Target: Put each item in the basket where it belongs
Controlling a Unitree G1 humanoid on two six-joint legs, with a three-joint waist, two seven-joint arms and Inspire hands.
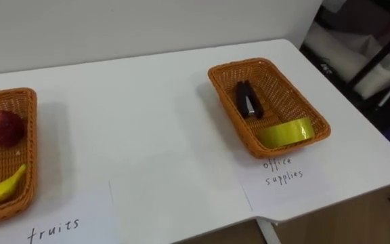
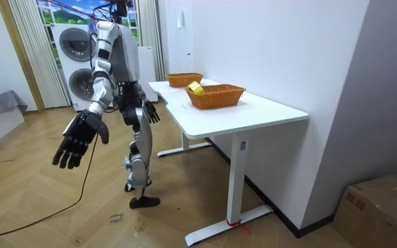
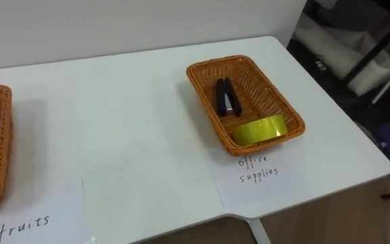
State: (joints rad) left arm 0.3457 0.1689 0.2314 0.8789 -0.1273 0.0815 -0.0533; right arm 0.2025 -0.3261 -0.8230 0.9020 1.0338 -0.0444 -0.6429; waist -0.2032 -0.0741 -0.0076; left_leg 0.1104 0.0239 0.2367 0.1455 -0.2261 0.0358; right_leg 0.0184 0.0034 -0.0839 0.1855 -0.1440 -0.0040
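Sheets of white paper (image 1: 175, 203) lie flat along the near edge of the surface (image 1: 147, 115), a smooth white rectangular top with rounded corners; the two sheets carry handwriting, one below each basket; the surface between them is bare.

At the left, the fruit basket (image 1: 31, 135) is a shallow rectangular tray of tightly woven orange-brown wicker; inside it sits a round, dull red fruit (image 1: 3, 127) with a mottled skin; nearer the front lies a curved yellow banana (image 1: 2, 186), apart from the red fruit.

Well apart to the right stands the office basket (image 1: 284, 91), of the same wicker weave and the same rectangular shape, set at a slant to the edge of the surface; a slim black stapler (image 1: 248, 99) lies lengthwise on its woven floor; a glossy yellow-green roll of tape (image 1: 286, 132) leans against the front wall, just beside the stapler's near end.

In the room view the robot stands on a parquet floor (image 2: 47, 207) at the long side of the surface, on the room view's left of it; the right robot hand (image 2: 80, 141) reaches out toward the camera, away from the baskets, dark fingers straight and spread, holding nothing; the left robot hand (image 2: 152, 114) hangs low by the edge of the surface, too small to tell whether it is open or closed.
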